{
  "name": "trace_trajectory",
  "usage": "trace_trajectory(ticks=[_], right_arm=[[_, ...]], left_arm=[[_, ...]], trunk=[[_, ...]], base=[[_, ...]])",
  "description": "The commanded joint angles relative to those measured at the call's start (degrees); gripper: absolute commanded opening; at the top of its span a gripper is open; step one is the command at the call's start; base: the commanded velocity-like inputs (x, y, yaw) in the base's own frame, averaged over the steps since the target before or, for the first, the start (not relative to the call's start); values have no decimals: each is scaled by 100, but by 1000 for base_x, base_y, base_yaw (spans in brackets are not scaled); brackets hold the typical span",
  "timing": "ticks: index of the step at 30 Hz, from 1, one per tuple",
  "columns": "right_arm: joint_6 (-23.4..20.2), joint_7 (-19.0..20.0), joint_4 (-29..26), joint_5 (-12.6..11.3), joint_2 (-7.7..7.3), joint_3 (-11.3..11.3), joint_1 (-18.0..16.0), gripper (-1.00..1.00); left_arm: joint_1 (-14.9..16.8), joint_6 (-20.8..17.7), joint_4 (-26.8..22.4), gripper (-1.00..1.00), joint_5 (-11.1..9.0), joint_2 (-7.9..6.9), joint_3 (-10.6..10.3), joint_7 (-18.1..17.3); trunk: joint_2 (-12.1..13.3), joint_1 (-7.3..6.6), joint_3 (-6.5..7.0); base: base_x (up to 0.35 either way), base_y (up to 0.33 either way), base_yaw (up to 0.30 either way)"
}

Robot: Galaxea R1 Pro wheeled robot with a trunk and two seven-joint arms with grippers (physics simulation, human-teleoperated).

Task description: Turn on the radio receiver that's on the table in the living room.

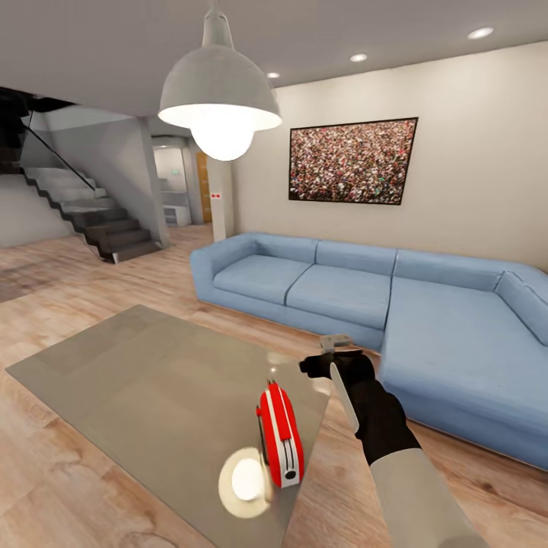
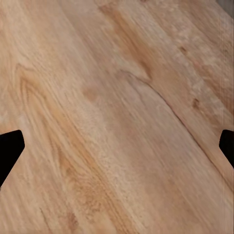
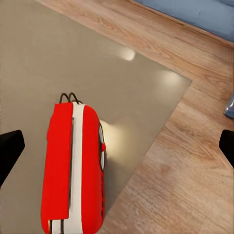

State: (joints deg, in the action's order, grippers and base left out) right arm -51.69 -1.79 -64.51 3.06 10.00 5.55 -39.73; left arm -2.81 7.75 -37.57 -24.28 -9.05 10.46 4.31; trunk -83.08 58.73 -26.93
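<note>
The bright-red radio receiver (image 1: 280, 434) lies on the glossy grey table (image 1: 144, 380), near the table's right corner, with its white-grey end panel toward me. My right gripper (image 1: 329, 364) hovers just beyond and to the right of the radio, above the table's edge. In the right wrist view the radio (image 3: 73, 165) lies below and to one side of the open right gripper (image 3: 117, 148), whose dark fingertips (image 3: 9, 151) hold nothing. The left gripper (image 2: 117, 148) is open over bare wood floor (image 2: 117, 97).
A blue L-shaped sofa (image 1: 365, 289) runs behind and to the right of the table. A white pendant lamp (image 1: 219, 99) hangs overhead, and its reflection (image 1: 245, 479) shines on the tabletop. A staircase (image 1: 91, 217) stands at the far left. Wood floor (image 1: 46, 472) surrounds the table.
</note>
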Motion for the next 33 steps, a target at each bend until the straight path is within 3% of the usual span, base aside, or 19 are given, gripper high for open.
trace_trajectory(ticks=[1,33], right_arm=[[-6,-5,0,0,0,6,0,100],[-136,-6,96,2,0,18,0,100]], left_arm=[[0,0,1,100,1,0,0,0],[0,-1,0,100,-7,9,9,9]], trunk=[[0,0,0],[0,0,0]], base=[[139,172,0],[9,55,0]])
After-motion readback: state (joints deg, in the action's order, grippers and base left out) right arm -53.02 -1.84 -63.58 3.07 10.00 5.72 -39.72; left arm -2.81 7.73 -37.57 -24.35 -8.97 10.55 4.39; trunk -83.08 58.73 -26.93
